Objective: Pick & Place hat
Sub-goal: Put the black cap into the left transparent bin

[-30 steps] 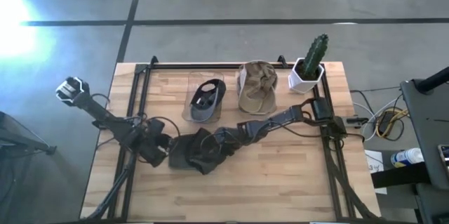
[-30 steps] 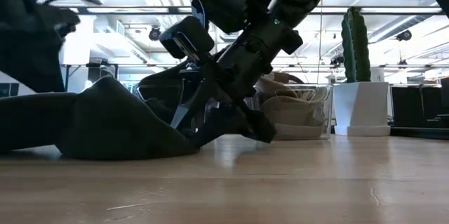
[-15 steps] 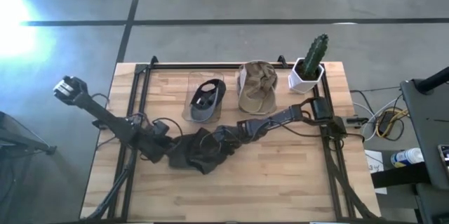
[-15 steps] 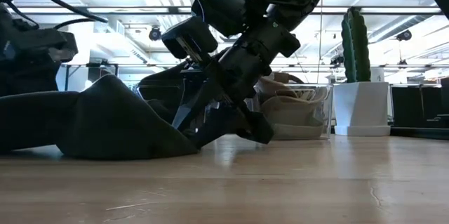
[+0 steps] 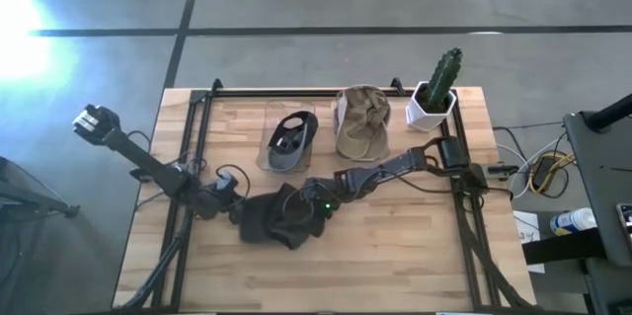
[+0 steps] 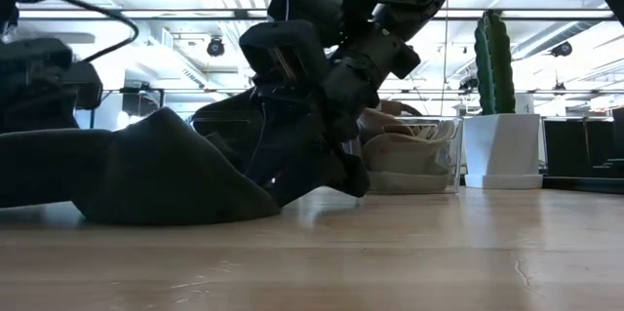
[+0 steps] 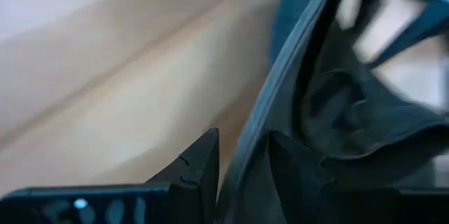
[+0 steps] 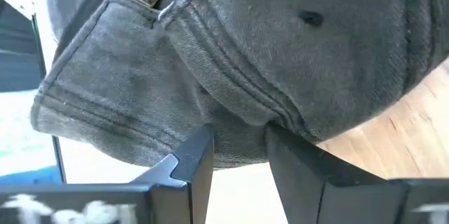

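Only wrist views show the right pincer (image 7: 235,171) (image 8: 238,150) clamping the hat (image 8: 280,62) and the left still open around its edge.

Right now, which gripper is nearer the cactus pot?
Right. The right gripper is at the dark hat mid-table, on the side toward the cactus pot at the far right corner. The left gripper is at the hat's opposite edge, farther away.

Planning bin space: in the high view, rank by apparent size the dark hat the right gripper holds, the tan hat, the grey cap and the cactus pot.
1. Dark hat, largest.
2. Tan hat.
3. Grey cap.
4. Cactus pot, smallest.
The left gripper and right gripper hide parts of the dark hat.
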Available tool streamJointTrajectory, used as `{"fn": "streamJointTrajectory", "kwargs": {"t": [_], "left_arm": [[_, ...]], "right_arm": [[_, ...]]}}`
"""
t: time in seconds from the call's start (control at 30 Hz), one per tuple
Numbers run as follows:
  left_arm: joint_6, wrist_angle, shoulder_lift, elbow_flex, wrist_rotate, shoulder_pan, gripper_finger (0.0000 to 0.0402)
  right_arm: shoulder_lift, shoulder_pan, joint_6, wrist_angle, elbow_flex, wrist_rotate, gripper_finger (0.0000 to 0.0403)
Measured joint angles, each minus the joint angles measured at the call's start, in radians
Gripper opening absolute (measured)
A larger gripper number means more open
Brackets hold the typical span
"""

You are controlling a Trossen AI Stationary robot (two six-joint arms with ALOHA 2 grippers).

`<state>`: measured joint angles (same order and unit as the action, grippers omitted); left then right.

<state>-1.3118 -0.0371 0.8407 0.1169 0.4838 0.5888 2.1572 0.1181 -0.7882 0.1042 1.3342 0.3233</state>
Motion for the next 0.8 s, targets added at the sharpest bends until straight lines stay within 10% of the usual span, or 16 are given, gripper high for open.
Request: {"fn": "streamJointTrajectory", "kwargs": {"t": [0.53, 0.8], "left_arm": [[-0.008, 0.053, -0.019, 0.088, -0.125, 0.002, 0.0011], [0.013, 0.044, -0.039, 0.210, 0.021, 0.002, 0.0008]], "right_arm": [[-0.043, 0.000, 0.094, 0.050, -0.003, -0.025, 0.0132], [-0.204, -0.005, 0.167, 0.213, -0.009, -0.311, 0.0132]]}}
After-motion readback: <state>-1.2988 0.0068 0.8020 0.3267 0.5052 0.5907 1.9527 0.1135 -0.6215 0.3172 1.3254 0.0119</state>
